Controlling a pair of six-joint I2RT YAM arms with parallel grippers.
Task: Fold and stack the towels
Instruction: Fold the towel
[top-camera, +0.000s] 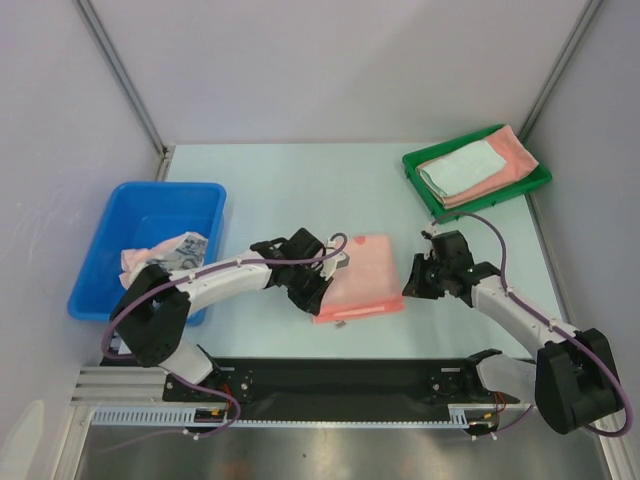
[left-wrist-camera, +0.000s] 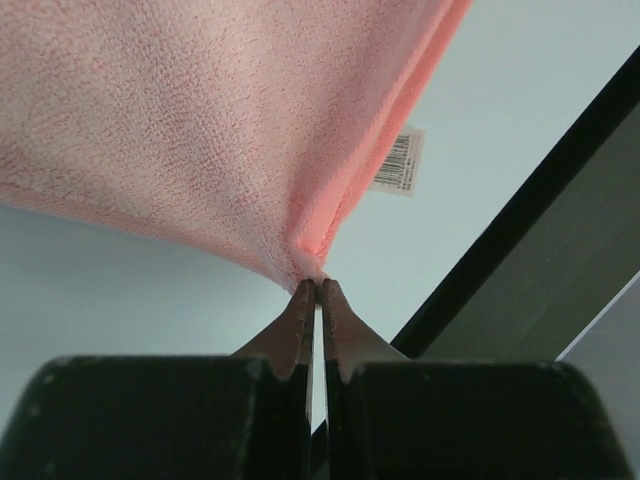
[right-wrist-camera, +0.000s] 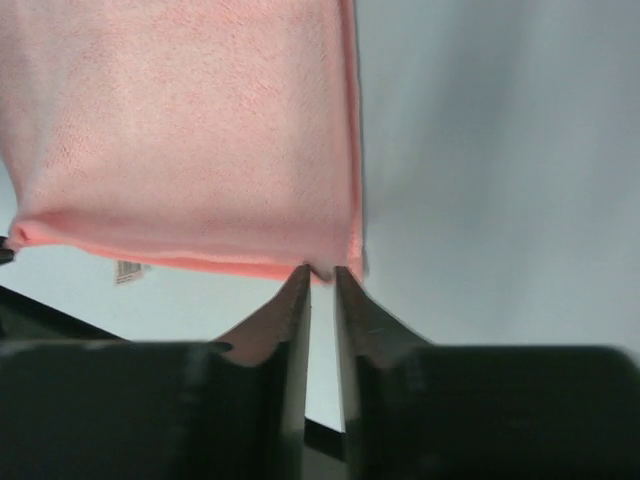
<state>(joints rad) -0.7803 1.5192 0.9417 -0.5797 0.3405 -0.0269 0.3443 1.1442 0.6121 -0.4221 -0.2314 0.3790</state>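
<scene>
Where overhead shows whole pink towel (top-camera: 365, 275), wrists show only corners.

We find the left arm (top-camera: 215, 275) stretched rightward and held low. The left gripper (left-wrist-camera: 317, 286) is pinched almost flat on a corner of the pink towel (left-wrist-camera: 200, 120). The right arm (top-camera: 515, 310) bends inward toward the left. The right gripper (right-wrist-camera: 320, 270) sits low, its jaws narrowly parted.
</scene>
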